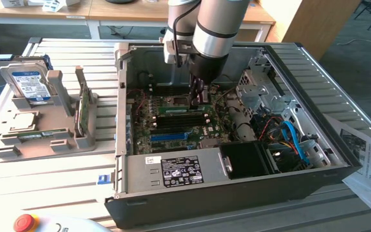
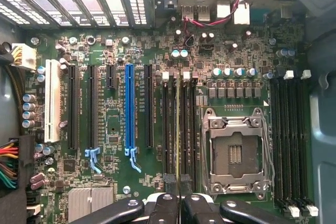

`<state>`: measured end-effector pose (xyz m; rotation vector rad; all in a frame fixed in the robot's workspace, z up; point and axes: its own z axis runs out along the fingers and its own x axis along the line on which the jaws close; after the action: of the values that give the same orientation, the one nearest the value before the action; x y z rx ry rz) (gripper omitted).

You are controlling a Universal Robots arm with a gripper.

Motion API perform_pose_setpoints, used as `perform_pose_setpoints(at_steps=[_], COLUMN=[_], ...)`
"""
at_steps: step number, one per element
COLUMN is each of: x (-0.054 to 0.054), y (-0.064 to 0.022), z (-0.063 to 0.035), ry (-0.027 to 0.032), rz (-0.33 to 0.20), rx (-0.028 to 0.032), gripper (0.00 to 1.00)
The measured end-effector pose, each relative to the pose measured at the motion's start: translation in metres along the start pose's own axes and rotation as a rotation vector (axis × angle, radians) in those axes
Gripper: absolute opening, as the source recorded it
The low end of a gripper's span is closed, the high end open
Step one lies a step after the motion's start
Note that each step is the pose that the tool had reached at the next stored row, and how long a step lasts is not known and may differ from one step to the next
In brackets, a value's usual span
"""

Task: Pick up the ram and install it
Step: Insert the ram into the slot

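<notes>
Wrist view: gripper (image 2: 179, 192) clamped on the ram (image 2: 178, 129), held edge-on along the black memory slots (image 2: 167, 129), beside the empty CPU socket (image 2: 234, 153) on the motherboard (image 2: 113, 129).

case (image 1: 237, 200): matt dark metal | PSU (image 1: 140, 176): bare grey metal | motherboard (image 2: 110, 124): green, slightly glossy | ram (image 2: 179, 129): green board, perhaps matt | fingers (image 2: 164, 208): smooth glossy black | tray (image 1: 44, 145): matt grey plastic | arm (image 1: 214, 24): smooth silver metal

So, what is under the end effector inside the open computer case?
The end effector is shut on the slim green ram stick, edge-on over black memory slots beside the silver processor socket. The stick hides the slot directly below.
</notes>
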<state>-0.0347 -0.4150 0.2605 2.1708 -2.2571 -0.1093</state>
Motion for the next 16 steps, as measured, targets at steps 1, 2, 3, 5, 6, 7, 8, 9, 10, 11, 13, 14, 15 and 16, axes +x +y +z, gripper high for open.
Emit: perform_pose_setpoints(at_steps=[1,2,3,5,6,7,8,9,10,11,13,14,15,16], x=[0.0,0.0,0.0,0.001,0.001,0.001,0.001,0.001,0.001,0.001,0.002,0.002,0.002,0.002], y=[0.0,-0.0001,-0.0001,-0.0002,-0.0003,-0.0003,-0.0003,-0.0004,-0.0004,-0.0005,-0.0006,-0.0006,-0.0007,-0.0007], z=[0.0006,0.0013,0.002,0.0033,0.004,0.0047,0.0054,0.0061,0.0068,0.0075,0.009,0.0098,0.0106,0.0113], ry=[0.0,0.0001,0.0,0.0001,0.0001,0.0,0.0,0.0,0.0,0.0,0.0001,0.0001,0.0,0.0001], rz=[0.0,0.0,0.0,0.0,0.0,0.0,0.0,0.0,0.0,0.0,0.0,0.0,0.0,0.0], rx=[0.0,0.0,0.0,-0.0001,-0.0001,-0.0001,-0.0001,-0.0002,-0.0002,-0.0002,-0.0002,-0.0003,-0.0002,-0.0003], gripper=[0.12,0.12,0.12,0.12,0.12,0.12,0.12,0.12,0.12,0.12,0.12,0.12,0.12,0.12])
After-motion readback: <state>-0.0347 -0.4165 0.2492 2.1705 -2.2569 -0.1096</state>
